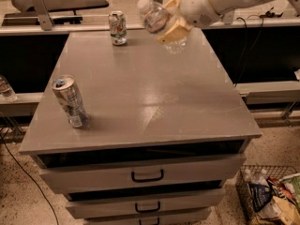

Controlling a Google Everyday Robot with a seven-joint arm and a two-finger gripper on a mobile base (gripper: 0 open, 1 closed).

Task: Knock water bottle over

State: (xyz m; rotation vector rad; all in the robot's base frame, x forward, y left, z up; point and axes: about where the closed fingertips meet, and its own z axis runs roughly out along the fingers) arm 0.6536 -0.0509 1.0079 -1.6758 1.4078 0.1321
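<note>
Currently, the gripper (168, 18) is hanging over the far right part of the table (154, 97), its fingers clasping the water bottle (152, 17). The bottle is leaning with its cap toward the left. A silver can (69, 101) is standing front left, and a printed can (117, 28) is standing at the far edge.

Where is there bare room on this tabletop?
The table is bare across its middle and front right, right of the silver can. Crowded along the back: the green-and-white can, the tilted water bottle and the claw at it.
</note>
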